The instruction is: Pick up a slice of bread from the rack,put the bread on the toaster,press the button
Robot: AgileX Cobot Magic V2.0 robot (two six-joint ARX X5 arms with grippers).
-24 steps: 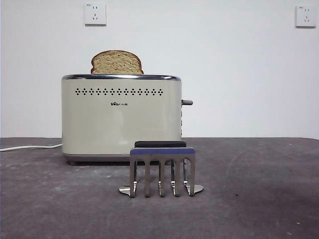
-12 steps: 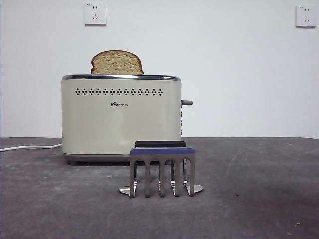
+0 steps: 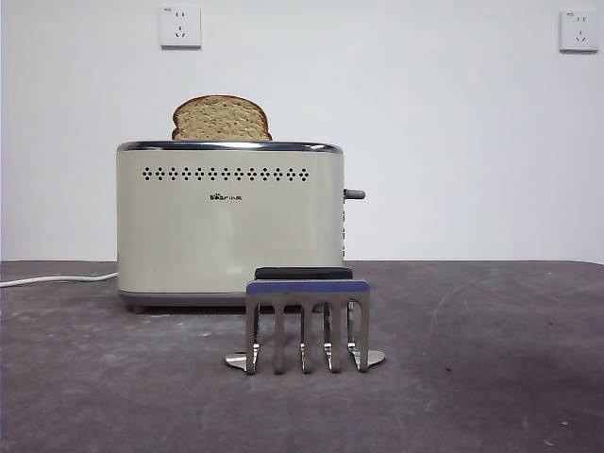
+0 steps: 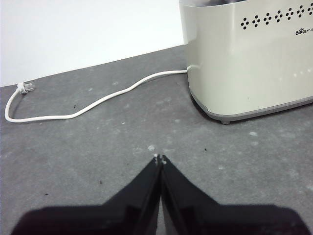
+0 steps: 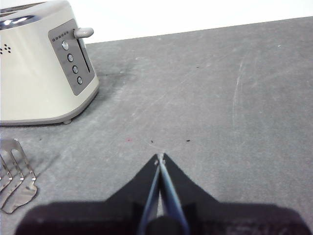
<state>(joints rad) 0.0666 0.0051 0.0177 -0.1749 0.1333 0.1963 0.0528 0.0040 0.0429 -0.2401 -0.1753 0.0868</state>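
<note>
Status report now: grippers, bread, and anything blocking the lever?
Left gripper and right gripper shut, empty, apart from the toaster. Slice of bread stands in the slot. Rack empty. Button up, nothing blocking it.

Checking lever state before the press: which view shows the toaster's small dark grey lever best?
Right wrist view: the small dark grey knob-ended lever shows large at the top of its slot on the control panel, above four round buttons. Front view shows it only as a small side stub. Left wrist view misses it.
</note>
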